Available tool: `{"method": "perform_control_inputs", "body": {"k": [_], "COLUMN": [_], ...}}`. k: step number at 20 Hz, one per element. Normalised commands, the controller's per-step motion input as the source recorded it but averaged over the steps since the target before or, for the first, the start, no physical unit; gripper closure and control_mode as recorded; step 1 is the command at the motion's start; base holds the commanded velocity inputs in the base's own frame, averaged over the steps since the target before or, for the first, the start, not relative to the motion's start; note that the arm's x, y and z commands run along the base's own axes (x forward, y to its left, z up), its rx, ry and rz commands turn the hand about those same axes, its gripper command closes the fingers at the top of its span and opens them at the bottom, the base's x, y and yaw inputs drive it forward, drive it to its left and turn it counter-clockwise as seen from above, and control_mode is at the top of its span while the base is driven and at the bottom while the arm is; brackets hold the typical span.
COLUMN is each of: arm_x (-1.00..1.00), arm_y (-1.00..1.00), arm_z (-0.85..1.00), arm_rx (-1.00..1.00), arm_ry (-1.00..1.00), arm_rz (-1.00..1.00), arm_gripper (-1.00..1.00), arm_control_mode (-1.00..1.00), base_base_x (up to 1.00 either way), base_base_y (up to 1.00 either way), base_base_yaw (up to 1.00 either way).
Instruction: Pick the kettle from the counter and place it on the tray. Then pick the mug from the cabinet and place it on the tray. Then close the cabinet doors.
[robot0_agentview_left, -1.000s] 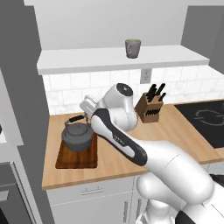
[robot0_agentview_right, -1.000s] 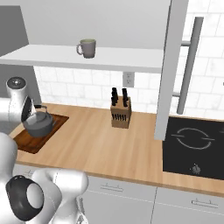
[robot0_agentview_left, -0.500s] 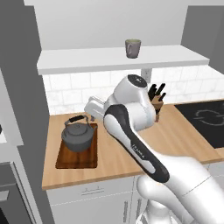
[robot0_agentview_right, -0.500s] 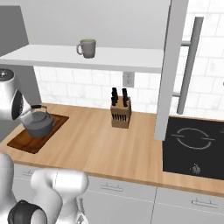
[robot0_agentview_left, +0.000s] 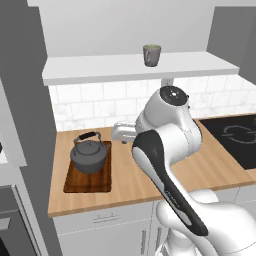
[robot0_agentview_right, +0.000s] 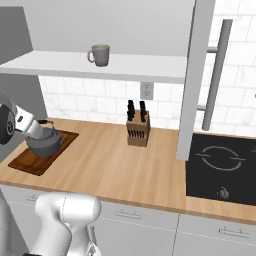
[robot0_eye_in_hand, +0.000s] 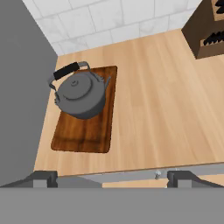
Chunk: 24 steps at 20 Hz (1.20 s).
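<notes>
The dark grey kettle (robot0_agentview_left: 90, 154) (robot0_agentview_right: 44, 142) (robot0_eye_in_hand: 81, 94) stands upright on the dark brown tray (robot0_agentview_left: 86, 182) (robot0_agentview_right: 26, 161) (robot0_eye_in_hand: 83, 135), at the left end of the wooden counter (robot0_agentview_left: 130, 180) (robot0_agentview_right: 115, 165). My gripper (robot0_eye_in_hand: 113, 177) hovers above and in front of them. Its fingertips (robot0_eye_in_hand: 43, 178) are wide apart, open, with nothing between them. My white hand (robot0_agentview_left: 122, 133) shows just right of the kettle. The grey-green mug (robot0_agentview_left: 152, 55) (robot0_agentview_right: 100, 55) sits on the white cabinet shelf (robot0_agentview_left: 100, 69) (robot0_agentview_right: 60, 65). The right cabinet door (robot0_agentview_right: 192, 75) stands open, its bar handle (robot0_agentview_right: 216, 75) facing out.
A wooden knife block (robot0_agentview_right: 137, 130) (robot0_eye_in_hand: 208, 30) stands at the tiled back wall mid-counter. The black hob (robot0_agentview_left: 235, 140) (robot0_agentview_right: 220, 165) lies to the right. A tall grey panel (robot0_agentview_left: 22, 125) (robot0_eye_in_hand: 19, 87) bounds the counter's left end. My own arm (robot0_agentview_left: 165, 150) rises between tray and hob.
The arm's elbow has swung down and to the right, and the hand has shifted slightly right of the kettle. The kettle stays on the tray; the jaws stay open.
</notes>
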Motion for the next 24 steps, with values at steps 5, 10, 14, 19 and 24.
{"method": "perform_control_inputs", "body": {"k": [5, 10, 14, 19, 24], "arm_x": [-0.17, -0.02, 0.28, 0.48, 0.46], "arm_y": [-0.52, -0.47, -0.21, -0.15, -0.18], "arm_z": [0.15, 0.12, 0.72, 0.89, 0.80], "arm_rx": [-0.11, 0.00, -0.03, -0.05, -0.02], "arm_ry": [-0.07, -0.09, -0.21, -0.08, 0.00], "arm_rz": [0.04, 0.04, -0.02, -0.07, -0.04], "arm_gripper": [-1.00, -1.00, -1.00, -1.00, -1.00], "arm_control_mode": [-1.00, -1.00, -1.00, -1.00, -1.00], "base_base_x": [0.00, 0.00, 0.00, 0.00, 0.00], "base_base_y": [0.00, 0.00, 0.00, 0.00, 0.00], "base_base_yaw": [0.00, 0.00, 0.00, 0.00, 0.00]}}
